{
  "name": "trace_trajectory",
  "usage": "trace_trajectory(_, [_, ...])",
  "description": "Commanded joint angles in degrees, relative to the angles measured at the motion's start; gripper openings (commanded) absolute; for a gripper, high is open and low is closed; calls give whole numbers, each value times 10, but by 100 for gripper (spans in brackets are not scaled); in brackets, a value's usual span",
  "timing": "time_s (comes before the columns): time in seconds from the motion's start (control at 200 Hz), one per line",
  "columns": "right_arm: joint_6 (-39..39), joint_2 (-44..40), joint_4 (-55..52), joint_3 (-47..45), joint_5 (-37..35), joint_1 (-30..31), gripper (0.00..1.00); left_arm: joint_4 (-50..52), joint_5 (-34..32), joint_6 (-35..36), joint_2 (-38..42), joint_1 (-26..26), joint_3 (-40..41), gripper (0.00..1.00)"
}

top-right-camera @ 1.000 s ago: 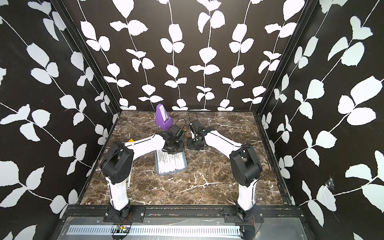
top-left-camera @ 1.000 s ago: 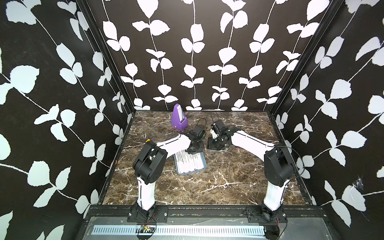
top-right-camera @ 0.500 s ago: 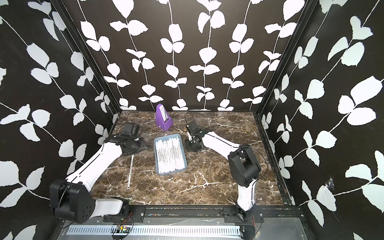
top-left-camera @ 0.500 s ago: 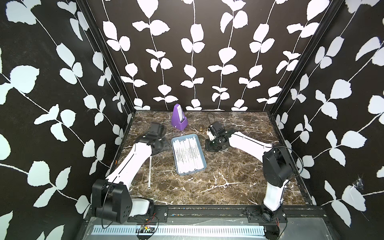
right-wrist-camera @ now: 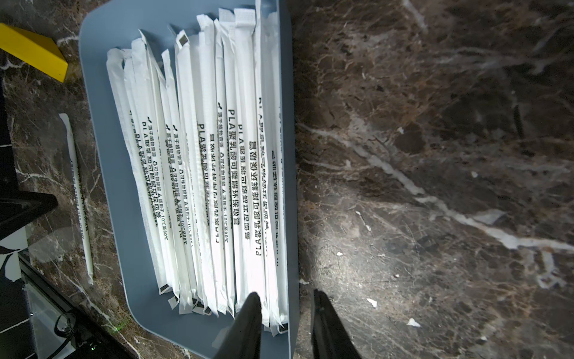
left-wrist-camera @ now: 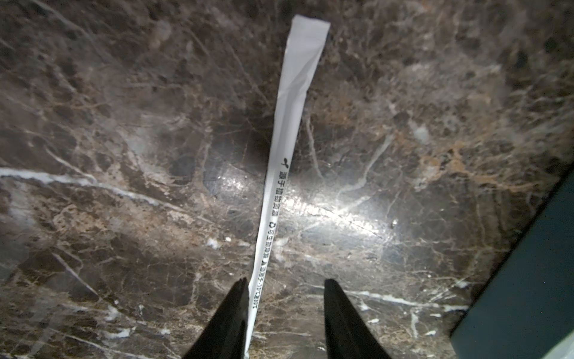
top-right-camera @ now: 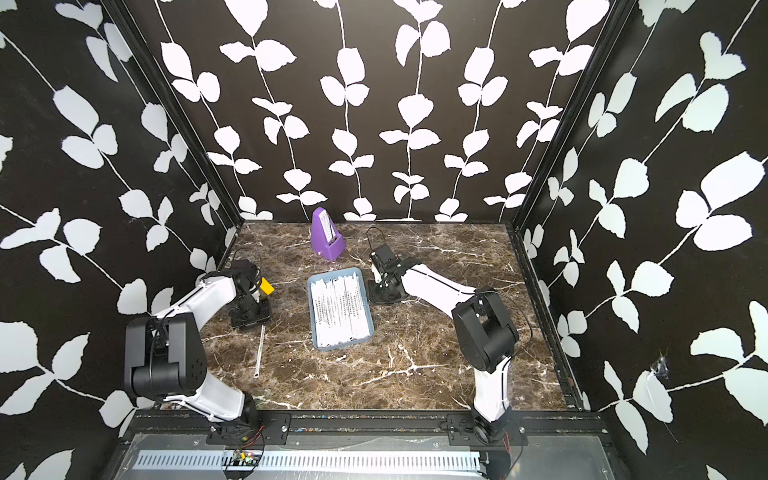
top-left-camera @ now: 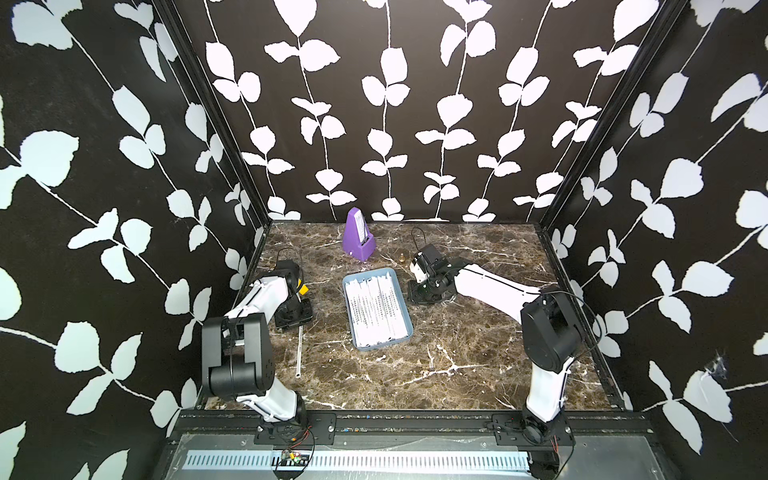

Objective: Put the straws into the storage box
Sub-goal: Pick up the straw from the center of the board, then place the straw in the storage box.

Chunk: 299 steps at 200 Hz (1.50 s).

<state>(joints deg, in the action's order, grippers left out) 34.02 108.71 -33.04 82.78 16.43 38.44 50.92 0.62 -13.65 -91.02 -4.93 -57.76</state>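
White wrapped straw (top-left-camera: 299, 351): one stray lies flat on the marble (top-left-camera: 457, 353), outside the storage box (top-left-camera: 382, 346). My left pincer (left-wrist-camera: 285, 281) is spread astride its end, nothing gripped, presumably lining up a pinch. Farther on, the other straws (top-left-camera: 376, 307) fill the box; my right pincer (right-wrist-camera: 285, 292), parted, straddles its rim, probably to steady it.

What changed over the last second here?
The left arm pulled back from over the storage box to the table's left side; its open jaws now sit at one end of a loose straw, not gripping it. Right arm, storage box, boxed straws and metronome stayed put.
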Motion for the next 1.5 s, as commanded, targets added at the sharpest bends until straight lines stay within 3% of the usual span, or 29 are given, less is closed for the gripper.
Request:
trace_trajectory(0.0, [-9, 5, 1, 12, 3, 1, 30, -5, 13, 36, -13, -32, 9, 38])
trace_trajectory(0.16, [-6, 5, 3, 13, 2, 1, 30, -20, 31, 39, -42, -44, 5, 30])
trace_trajectory(0.575, [-8, 13, -1, 21, 0, 3, 29, -43, 36, 44, -58, -45, 23, 32])
trace_trajectory(0.805, [-8, 11, -4, 22, -5, 3, 29, -45, 19, 47, -59, -41, 34, 10])
trace_trajectory(1.11, [-10, 10, -23, 40, -14, 3, 30, -11, 12, 25, 28, -27, 16, 0])
trace_trajectory(1.19, [-12, 5, -36, 43, -18, -1, 30, 11, -10, -6, 80, 19, -11, 0])
trace_trajectory(1.31, [-12, -7, -40, 33, -19, -14, 30, 30, -12, -101, 103, 131, -60, 0])
trace_trajectory(1.49, [-11, -17, -44, 20, -22, -44, 29, -86, -3, -256, 15, 284, -109, 0])
